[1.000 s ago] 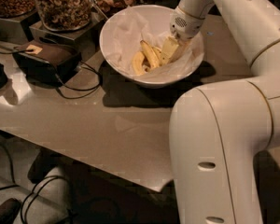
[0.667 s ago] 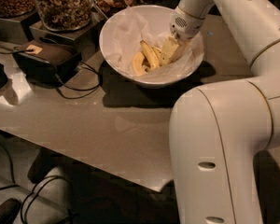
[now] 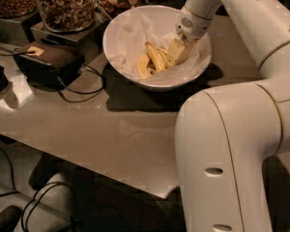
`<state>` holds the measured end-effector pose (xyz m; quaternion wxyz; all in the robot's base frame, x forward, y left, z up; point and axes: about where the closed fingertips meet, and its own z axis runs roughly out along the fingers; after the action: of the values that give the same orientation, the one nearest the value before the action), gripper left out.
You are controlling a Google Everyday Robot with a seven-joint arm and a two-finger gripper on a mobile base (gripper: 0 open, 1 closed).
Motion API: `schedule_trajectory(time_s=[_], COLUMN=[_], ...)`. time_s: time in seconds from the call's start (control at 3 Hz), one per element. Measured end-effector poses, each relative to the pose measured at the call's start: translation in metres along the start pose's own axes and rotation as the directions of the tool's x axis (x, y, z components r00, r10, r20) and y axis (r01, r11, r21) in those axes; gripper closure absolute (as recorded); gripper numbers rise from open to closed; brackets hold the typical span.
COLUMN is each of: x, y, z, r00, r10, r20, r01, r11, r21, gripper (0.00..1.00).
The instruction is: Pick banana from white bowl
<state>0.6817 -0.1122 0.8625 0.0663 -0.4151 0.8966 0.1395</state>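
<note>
The white bowl (image 3: 121, 57) stands on the counter, lined with crumpled white paper. Yellow bananas (image 3: 153, 57) lie in its middle, and I cannot tell the ripe one from the others. My gripper (image 3: 178, 51) reaches down into the bowl from the right, its pale fingers at the right end of the bananas. The arm covers the bowl's far right rim.
Glass jars of nuts (image 3: 66, 4) stand behind the bowl at the back left. A dark box (image 3: 50, 59) with cables lies left of the bowl. The counter's front edge (image 3: 111, 175) runs diagonally. My large white arm (image 3: 232, 144) fills the right foreground.
</note>
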Motion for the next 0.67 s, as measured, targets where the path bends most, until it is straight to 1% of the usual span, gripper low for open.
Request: schedule_trajectory(time_s=[0.33, 0.67], x=[-0.007, -0.009], y=[-0.004, 0.002], z=[0.0, -0.021], r00=[1.0, 0.995], r10=[-0.002, -0.045], r20=[0.026, 0.087], r01=[0.002, 0.04], r11=[0.9999, 0.9978], r21=[0.015, 0.052], gripper=[1.0, 1.0])
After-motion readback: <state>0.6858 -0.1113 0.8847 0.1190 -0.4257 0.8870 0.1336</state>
